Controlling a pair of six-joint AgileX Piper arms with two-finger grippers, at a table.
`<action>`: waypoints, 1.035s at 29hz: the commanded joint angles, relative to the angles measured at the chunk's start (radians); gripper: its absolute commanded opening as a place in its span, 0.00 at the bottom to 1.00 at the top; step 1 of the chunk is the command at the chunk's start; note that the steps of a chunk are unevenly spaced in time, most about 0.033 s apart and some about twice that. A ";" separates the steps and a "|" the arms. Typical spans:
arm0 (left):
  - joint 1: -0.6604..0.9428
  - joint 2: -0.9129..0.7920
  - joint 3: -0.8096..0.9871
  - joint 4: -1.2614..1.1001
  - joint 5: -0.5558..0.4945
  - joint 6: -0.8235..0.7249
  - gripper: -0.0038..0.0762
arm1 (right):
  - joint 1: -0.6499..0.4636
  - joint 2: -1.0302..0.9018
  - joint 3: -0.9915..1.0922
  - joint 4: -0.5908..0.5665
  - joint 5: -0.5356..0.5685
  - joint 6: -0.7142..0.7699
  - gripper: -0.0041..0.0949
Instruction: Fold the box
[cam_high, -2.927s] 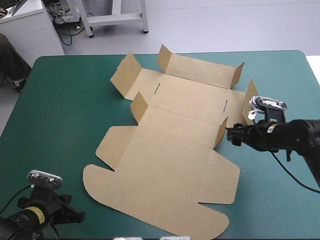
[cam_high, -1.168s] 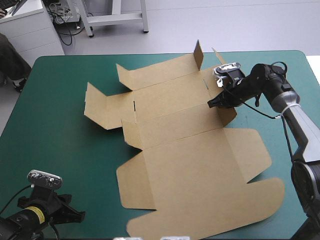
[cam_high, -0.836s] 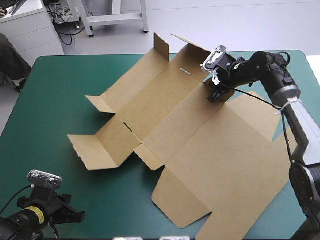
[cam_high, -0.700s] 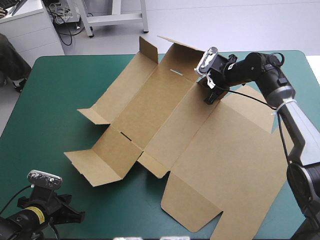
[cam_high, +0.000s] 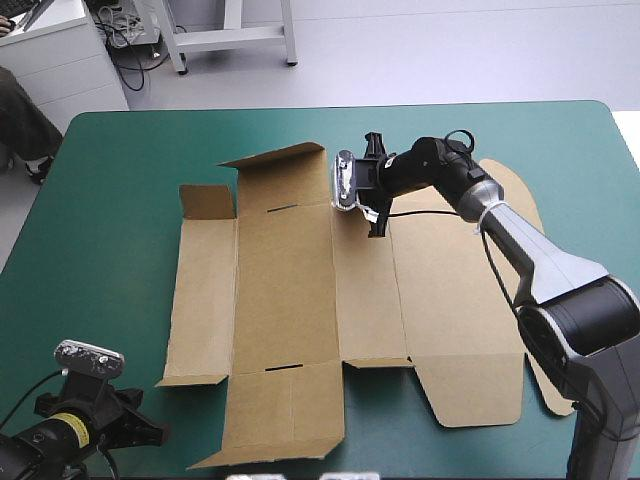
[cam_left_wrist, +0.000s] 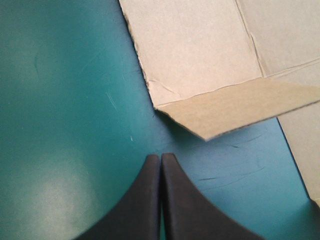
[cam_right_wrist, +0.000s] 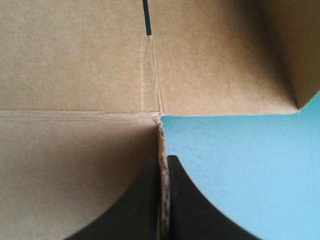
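Note:
The brown box (cam_high: 290, 300) lies as a cut sheet spread over the middle of the teal-green table, with small flaps raised at its far and near ends. My right gripper (cam_high: 376, 222) reaches in over the sheet's far side and is shut on a short upright flap there. In the right wrist view the flap's thin board edge (cam_right_wrist: 162, 200) stands between the black fingers, with the box's panel and a slot (cam_right_wrist: 146, 20) ahead. My left gripper (cam_high: 150, 432) rests near the table's front left corner, shut on nothing; a raised corner flap (cam_left_wrist: 235, 107) lies just ahead of its fingertips (cam_left_wrist: 160, 160).
The sheet's large lid panel with rounded corners (cam_high: 500, 190) stretches toward the table's right edge under my right arm. Bare teal-green cover (cam_high: 110, 230) lies to the left of the box, and a narrower strip runs along the far edge (cam_high: 300, 125).
My right gripper, holding the flap, has swung the box around on the table and moved left toward the middle. The sheet now lies flatter. The left arm has stayed still.

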 joint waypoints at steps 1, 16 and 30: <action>-0.005 0.007 -0.029 0.009 -0.043 -0.009 0.01 | -0.001 -0.054 -0.034 0.047 -0.062 -0.010 0.02; -0.005 0.007 -0.029 0.009 -0.043 -0.009 0.01 | -0.003 -0.056 -0.034 0.047 0.024 0.058 0.61; -0.005 0.007 -0.029 0.009 -0.043 -0.009 0.01 | -0.003 -0.191 -0.034 -0.138 0.075 0.591 0.41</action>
